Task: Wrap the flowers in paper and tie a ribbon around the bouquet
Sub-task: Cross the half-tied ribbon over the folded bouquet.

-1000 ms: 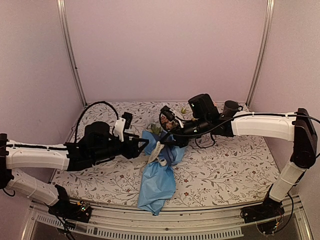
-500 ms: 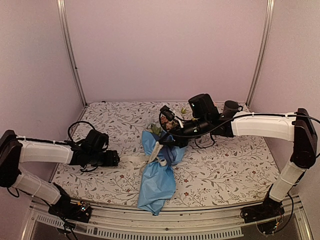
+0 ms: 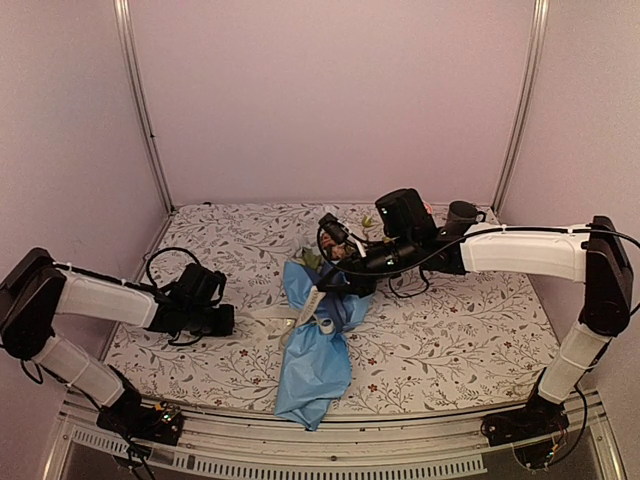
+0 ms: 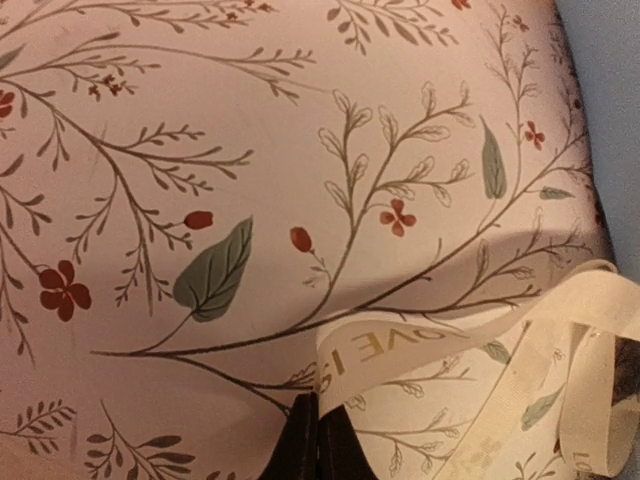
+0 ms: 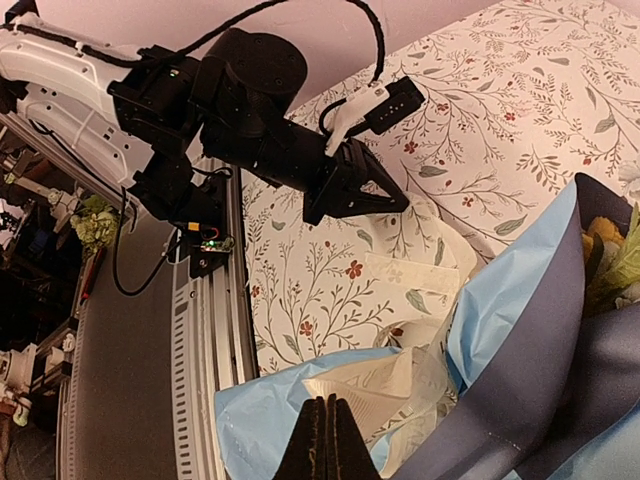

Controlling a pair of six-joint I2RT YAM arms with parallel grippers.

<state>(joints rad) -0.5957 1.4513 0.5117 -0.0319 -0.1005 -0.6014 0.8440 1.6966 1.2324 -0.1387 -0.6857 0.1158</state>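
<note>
The bouquet (image 3: 318,350) lies on the table (image 3: 460,330) with its blue cone pointing toward the near edge. It is beneath the right claw (image 5: 325,435) and well to the right of the left claw (image 4: 318,440). The ribbon (image 4: 420,345) crosses the cone and runs out to the left claw, which is clamped on its loose end. The right claw is together, tips against the ribbon above the cone; a pinch there cannot be confirmed.

Step in hand, as judged: tensioning the band.
1. Draw the left end away evenly, low over the table.
2. Keep the right claw shut above the cone.
3. Avoid jerks: the thin paper (image 5: 510,280) may tear or slide.
</note>
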